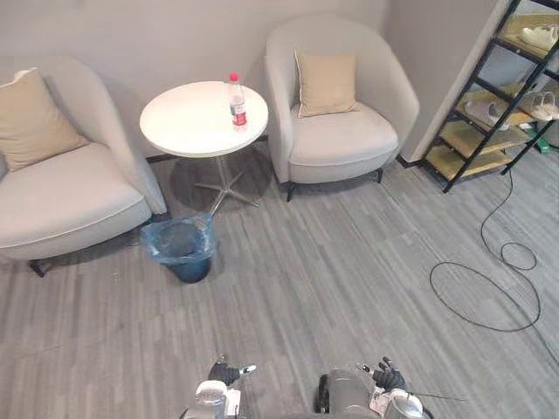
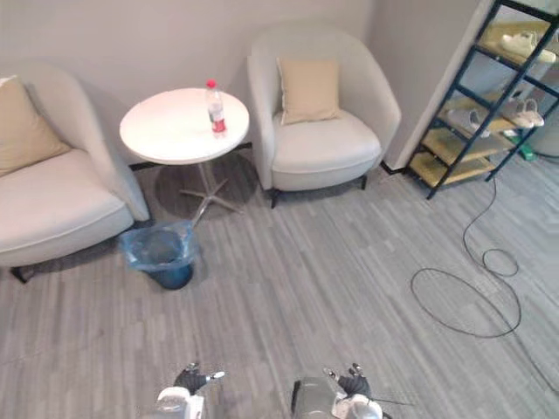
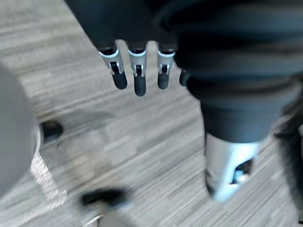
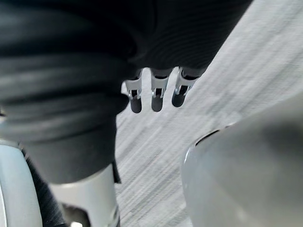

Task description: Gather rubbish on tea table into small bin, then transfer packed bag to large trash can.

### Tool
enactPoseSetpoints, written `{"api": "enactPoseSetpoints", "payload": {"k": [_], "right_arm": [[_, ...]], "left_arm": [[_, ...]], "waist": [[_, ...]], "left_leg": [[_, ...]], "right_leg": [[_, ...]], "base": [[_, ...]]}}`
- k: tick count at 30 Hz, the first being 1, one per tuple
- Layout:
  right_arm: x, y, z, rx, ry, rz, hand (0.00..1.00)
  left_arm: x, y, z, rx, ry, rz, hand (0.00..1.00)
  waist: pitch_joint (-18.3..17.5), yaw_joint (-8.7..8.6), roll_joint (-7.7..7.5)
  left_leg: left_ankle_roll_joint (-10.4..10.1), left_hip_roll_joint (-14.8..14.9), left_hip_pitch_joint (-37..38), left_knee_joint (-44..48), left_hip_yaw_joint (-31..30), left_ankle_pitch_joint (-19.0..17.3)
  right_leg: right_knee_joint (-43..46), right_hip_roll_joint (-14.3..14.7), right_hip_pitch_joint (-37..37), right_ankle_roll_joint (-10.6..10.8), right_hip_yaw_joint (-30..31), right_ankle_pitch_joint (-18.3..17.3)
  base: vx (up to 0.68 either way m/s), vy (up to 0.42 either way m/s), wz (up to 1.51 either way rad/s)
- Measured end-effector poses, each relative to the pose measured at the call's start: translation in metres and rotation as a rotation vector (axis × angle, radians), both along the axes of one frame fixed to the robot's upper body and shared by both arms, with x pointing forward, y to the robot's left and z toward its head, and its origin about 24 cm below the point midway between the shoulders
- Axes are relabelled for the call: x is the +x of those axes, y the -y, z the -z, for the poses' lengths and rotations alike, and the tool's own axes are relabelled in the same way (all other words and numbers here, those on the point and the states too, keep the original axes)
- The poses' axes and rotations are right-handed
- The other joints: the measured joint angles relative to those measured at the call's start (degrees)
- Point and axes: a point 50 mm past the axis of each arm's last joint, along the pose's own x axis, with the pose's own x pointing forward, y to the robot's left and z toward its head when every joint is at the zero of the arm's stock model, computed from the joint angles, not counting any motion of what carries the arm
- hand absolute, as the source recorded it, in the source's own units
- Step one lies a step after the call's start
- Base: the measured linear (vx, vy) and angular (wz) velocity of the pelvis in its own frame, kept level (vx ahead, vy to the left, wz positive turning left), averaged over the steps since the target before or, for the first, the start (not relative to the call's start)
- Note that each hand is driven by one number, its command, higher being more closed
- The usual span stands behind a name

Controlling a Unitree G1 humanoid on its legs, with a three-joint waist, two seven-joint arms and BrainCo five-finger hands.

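Logged bottle (image 1: 237,102) upright on round white bench (image 1: 188,120), near right rim. Found small bin (image 1: 190,271), blue-bagged, on floor (image 1: 349,262) beside bench foot. Saw left robot hand (image 1: 225,374) and right robot hand (image 1: 389,377) low over floor, both released, fingers straight, grasping nothing, well apart from bench.

Lounge corner — armchairs (image 1: 336,105), tea table (image 1: 196,122), shoe rack (image 1: 498,105).
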Motion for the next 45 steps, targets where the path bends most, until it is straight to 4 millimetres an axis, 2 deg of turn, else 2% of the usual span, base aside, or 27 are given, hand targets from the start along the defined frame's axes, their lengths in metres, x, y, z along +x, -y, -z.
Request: {"api": "enactPoseSetpoints", "payload": {"k": [3, 5, 7, 8, 10, 14, 16, 17, 19, 22, 23, 24, 26, 28, 29, 30, 31, 32, 33, 34, 35, 38, 40, 41, 42, 43, 45], "right_arm": [[0.005, 0.008, -0.002, -0.02, 0.003, 0.0, 0.0], [0.004, 0.008, -0.001, -0.018, -0.007, 0.002, 0.0], [0.0, 0.007, 0.0, -0.02, -0.015, -0.006, 0.0], [0.001, 0.006, 0.0, -0.021, -0.014, -0.011, 0.0], [0.0, 0.013, -0.001, -0.032, -0.021, 0.0, 0.0], [-0.002, 0.013, 0.0, 0.009, -0.011, 0.077, 0.0], [0.002, 0.003, 0.0, 0.015, -0.008, 0.032, 0.0], [0.003, -0.001, 0.002, 0.023, -0.02, 0.021, 0.0], [-0.002, -0.009, 0.005, 0.045, -0.044, 0.021, 0.0], [-0.002, -0.016, 0.006, 0.054, -0.049, -0.007, 0.0], [-0.001, -0.016, 0.005, 0.051, -0.041, -0.009, 0.0], [0.009, -0.016, 0.0, 0.047, 0.0, -0.022, 0.0], [0.025, -0.02, -0.009, 0.03, 0.063, -0.097, 0.0], [0.071, -0.034, -0.04, -0.021, 0.281, -0.22, 0.0], [0.087, -0.039, -0.051, -0.037, 0.34, -0.244, 0.0], [0.105, -0.044, -0.063, -0.074, 0.397, -0.288, 0.0], [0.109, -0.046, -0.066, -0.078, 0.412, -0.296, 0.0], [0.116, -0.051, -0.073, -0.09, 0.448, -0.315, 0.0], [0.117, -0.053, -0.075, -0.1, 0.459, -0.323, 0.0], [0.116, -0.053, -0.075, -0.111, 0.464, -0.329, 0.0], [0.114, -0.044, -0.072, -0.133, 0.443, -0.32, 0.0], [0.105, -0.032, -0.061, -0.141, 0.373, -0.28, 0.0], [0.078, -0.02, -0.045, -0.15, 0.281, -0.232, 0.0], [0.068, -0.022, -0.039, -0.14, 0.251, -0.227, 0.0], [0.065, -0.027, -0.037, -0.124, 0.244, -0.221, 0.0], [0.065, -0.027, -0.037, -0.122, 0.244, -0.219, 0.0], [0.067, -0.032, -0.038, -0.113, 0.253, -0.203, 0.0]], "left_arm": [[-0.001, 0.009, 0.001, -0.04, -0.008, -0.02, 0.0], [0.001, 0.011, 0.001, -0.064, -0.001, -0.074, 0.0], [0.005, 0.012, -0.002, -0.082, 0.023, -0.117, 0.0], [0.009, 0.011, -0.004, -0.083, 0.044, -0.123, 0.0], [0.014, 0.011, -0.007, -0.083, 0.069, -0.122, 0.0], [0.02, 0.01, -0.011, -0.091, 0.109, -0.127, 0.0], [0.021, 0.012, -0.011, -0.087, 0.112, -0.102, 0.0], [0.022, 0.012, -0.011, -0.08, 0.107, -0.083, 0.0], [0.022, 0.009, -0.011, -0.07, 0.1, -0.081, 0.0], [0.019, 0.008, -0.009, -0.062, 0.084, -0.058, 0.0], [0.016, 0.008, -0.007, -0.058, 0.067, -0.035, 0.0], [0.012, 0.007, -0.005, -0.049, 0.048, -0.006, 0.0], [0.007, 0.006, -0.003, -0.046, 0.038, -0.005, 0.0], [0.005, 0.002, -0.003, -0.033, 0.035, 0.0, 0.0], [0.005, 0.002, -0.003, -0.029, 0.034, 0.006, 0.0], [0.009, 0.005, -0.004, -0.02, 0.044, 0.036, 0.0], [0.008, 0.006, -0.004, -0.018, 0.044, 0.041, 0.0], [0.008, 0.005, -0.004, -0.006, 0.044, 0.059, 0.0], [0.007, 0.004, -0.004, -0.001, 0.045, 0.062, 0.0], [0.004, -0.002, -0.003, 0.014, 0.032, 0.056, 0.0], [0.006, 0.007, -0.003, -0.006, 0.031, 0.063, 0.0], [0.004, 0.015, -0.001, -0.028, 0.01, 0.056, 0.0], [0.006, 0.022, -0.002, -0.057, 0.02, 0.014, 0.0], [0.009, 0.02, -0.004, -0.064, 0.041, -0.013, 0.0], [0.011, 0.019, -0.005, -0.062, 0.055, -0.018, 0.0], [0.011, 0.019, -0.005, -0.062, 0.056, -0.018, 0.0], [0.016, 0.02, -0.008, -0.063, 0.077, -0.01, 0.0]], "waist": [[0.1, -0.16, 3.02], [0.3, -0.45, 3.09], [0.7, -0.03, 2.67], [1.2, 0.49, 2.39], [1.2, 1.38, 2.08], [1.3, 1.97, 2.03], [1.1, 2.56, 2.36], [0.5, 3.71, 0.85], [-0.8, 3.54, -0.33], [-0.9, 3.89, -1.04], [-0.9, 3.46, -1.48], [-0.9, 2.72, -1.92], [-0.8, 2.11, -1.47], [-0.4, 1.78, -0.69], [-0.2, 1.43, -0.44], [0.3, 1.38, 1.11], [0.4, 1.43, 1.79], [0.4, 1.37, 1.91], [-0.2, 1.37, 0.9], [-0.4, 1.23, -0.2], [-0.6, 1.55, 2.61], [-0.5, 0.9, 3.59], [-0.3, 0.75, 3.4], [0.1, 1.0, 2.9], [0.3, 1.86, 2.56], [0.3, 1.88, 2.59], [0.3, 1.96, 2.4]], "left_leg": [[-1.8, 2.7, -0.1, 1.9, -2.1, 1.1], [-4.3, 4.7, -2.9, 11.2, -4.2, 2.7], [-4.8, 6.7, -9.7, 27.6, -5.6, 6.1], [-4.6, 8.1, -15.2, 38.9, -5.2, 5.3], [-3.6, 8.9, -20.1, 42.9, -2.7, 1.3], [-1.9, 5.9, -27.6, 28.8, 3.6, -0.1], [-1.1, 1.7, -27.9, 10.6, 2.0, 8.0], [0.7, -0.4, -26.7, 8.6, 1.9, 10.5], [2.3, -1.7, -26.7, 9.4, 3.2, 8.6], [3.4, -3.3, -21.2, 7.9, 4.9, 4.9], [3.7, -4.3, -18.1, 6.3, 4.7, 4.2], [4.2, -5.2, -14.7, 5.6, 3.1, 2.4], [4.5, -5.6, -10.4, 4.0, 1.1, 0.9], [4.5, -5.3, -6.4, 1.8, -0.2, 0.3], [4.5, -4.4, -5.6, 1.8, -0.4, 0.3], [4.5, -1.9, -4.4, 2.1, -1.7, 0.3], [4.5, -1.1, -4.2, 2.2, -2.1, 0.3], [3.7, 0.2, -3.3, 2.3, -3.3, 0.0], [2.8, 0.0, -2.9, 2.4, -4.2, -0.5], [-0.3, 0.2, -2.2, 3.0, -7.0, -2.6], [-0.5, 2.9, -2.7, 3.9, -9.1, -2.4], [-2.1, 4.8, -5.3, 10.4, -12.3, -1.4], [-4.3, 5.6, -10.6, 25.3, -14.0, 2.9], [-4.8, 6.1, -15.1, 36.4, -13.4, 10.2], [-4.5, 7.9, -19.1, 43.7, -10.8, 7.8], [-4.3, 8.1, -19.5, 44.3, -10.4, 7.1], [-2.3, 7.9, -25.2, 40.2, -3.2, 0.2]], "right_leg": [[1.5, 1.6, 1.1, -1.3, -1.9, -4.6], [0.5, 2.3, 5.0, -2.3, -3.9, -7.0], [-2.0, 3.0, 9.2, -2.9, -4.5, -8.4], [-4.1, 3.6, 12.5, -3.5, -4.7, -9.1], [-6.9, 3.7, 16.2, -4.0, -4.7, -9.4], [-14.0, 3.3, 23.6, -2.2, -4.9, -9.1], [-17.3, 3.4, 25.7, -0.8, -3.1, -9.6], [-18.0, 2.2, 26.6, 0.7, -0.2, -9.9], [-18.1, 0.5, 26.6, 1.9, 0.2, -10.5], [-2.7, -1.4, 22.4, 4.6, 4.9, -11.7], [10.4, -2.4, 17.7, 9.0, 6.4, -10.6], [23.4, -3.4, 12.9, 11.0, 7.2, -9.3], [31.4, -5.2, 9.1, 7.9, 4.6, -10.7], [30.6, -6.3, 3.7, 5.0, 2.0, -12.8], [28.0, -5.8, 2.2, 3.9, 1.4, -13.6], [20.3, -3.4, 0.4, 2.8, 0.0, -13.8], [17.3, -2.5, 0.0, 2.5, -0.1, -13.4], [6.6, -0.3, -0.3, 2.4, 1.2, -9.2], [0.3, 0.3, 0.3, 2.1, 2.7, -4.8], [-5.3, 1.3, 0.4, 2.2, 6.7, 3.8], [-3.8, 3.7, 0.3, 1.5, 6.8, 3.1], [-2.8, 4.5, 1.7, -0.1, 3.9, -1.1], [-3.9, 4.4, 7.0, -0.8, 0.9, -3.9], [-5.7, 4.1, 11.0, -1.5, 0.4, -5.3], [-7.6, 4.1, 14.3, -2.1, -0.6, -6.0], [-7.9, 4.1, 14.5, -2.2, -0.7, -6.1], [-12.0, 3.0, 19.1, -2.0, -2.6, -6.2]], "base": [[0.38, -0.244, 0.12], [0.35, -0.266, 0.44], [0.29, -0.234, 0.27], [0.24, -0.154, 0.01], [0.28, -0.114, -0.11], [0.26, 0.007, -0.04], [0.39, 0.135, -0.47], [0.64, 0.198, -0.5], [0.5, 0.133, -0.26], [0.39, 0.17, -0.31], [0.38, 0.155, 0.16], [0.41, 0.127, 0.33], [0.46, 0.042, 0.47], [0.44, -0.034, 0.43], [0.32, -0.117, 0.46], [0.32, -0.144, 0.41], [0.41, -0.219, 0.64], [0.33, -0.196, 0.61], [0.53, -0.349, 0.91], [0.53, -0.349, 0.58], [0.53, -0.349, 0.39], [0.4, -0.254, 0.26], [0.35, -0.224, 0.67], [0.29, -0.169, 0.49], [0.23, -0.127, 0.27], [0.25, -0.094, 0.22], [0.25, -0.083, 0.35]]}}
